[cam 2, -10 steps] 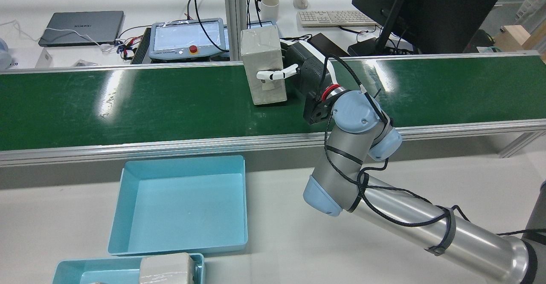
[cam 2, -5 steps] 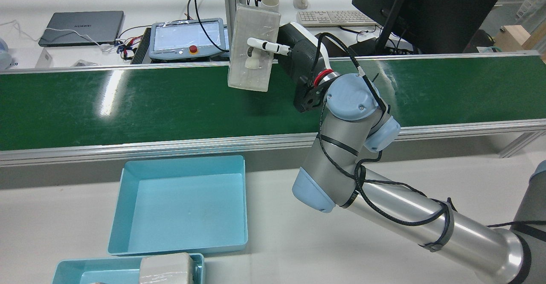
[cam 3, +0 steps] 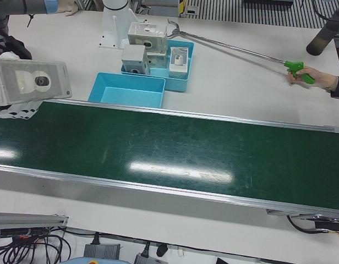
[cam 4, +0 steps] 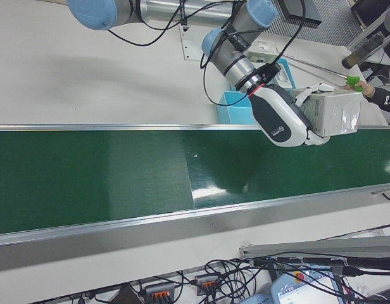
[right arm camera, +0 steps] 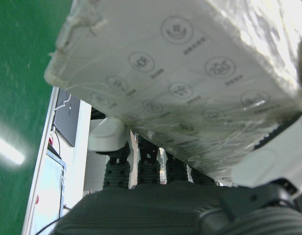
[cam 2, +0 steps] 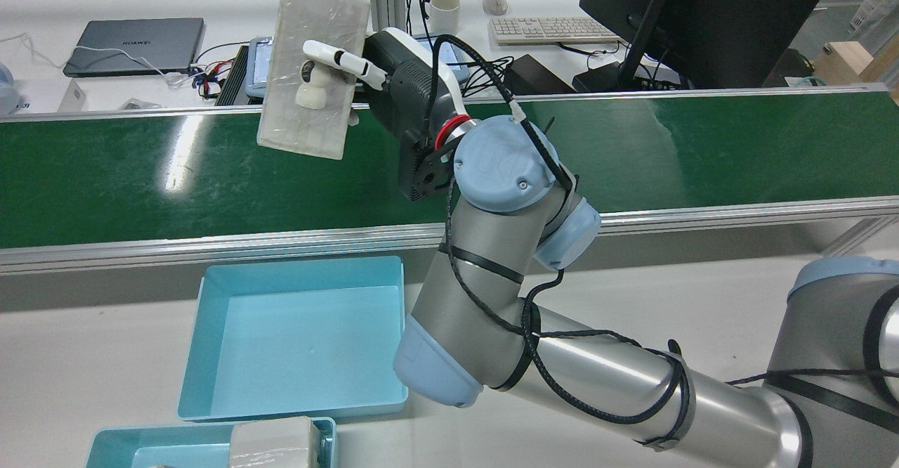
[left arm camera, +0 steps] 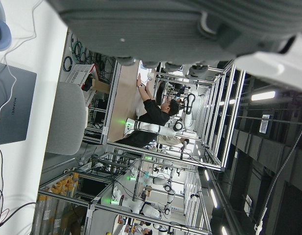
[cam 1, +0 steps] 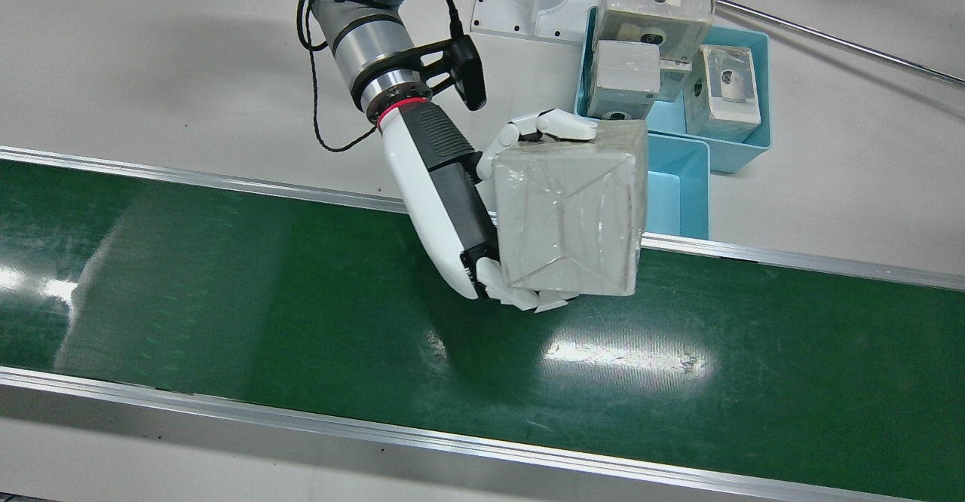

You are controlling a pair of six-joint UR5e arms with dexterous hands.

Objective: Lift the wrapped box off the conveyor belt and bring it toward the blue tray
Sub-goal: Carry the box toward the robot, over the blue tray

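Observation:
My right hand is shut on the wrapped box and holds it tilted, in the air above the green conveyor belt. In the front view the box sits in the hand over the belt's near-robot edge, right beside the empty blue tray. The rear view shows that tray on the white table, below and in front of the held box. The right hand view shows the box pressed against the fingers. Only a blurred part of my left hand shows.
A second blue tray behind the empty one holds several wrapped boxes. A person's hand holds a green-handled reach tool whose rod lies over the table by the trays. A white pedestal stands behind them. Desks with a monitor lie beyond the belt.
The right hand lifted the box off the belt, tilted it and carried it left in the rear view, toward the tray side. The arm swung left with it.

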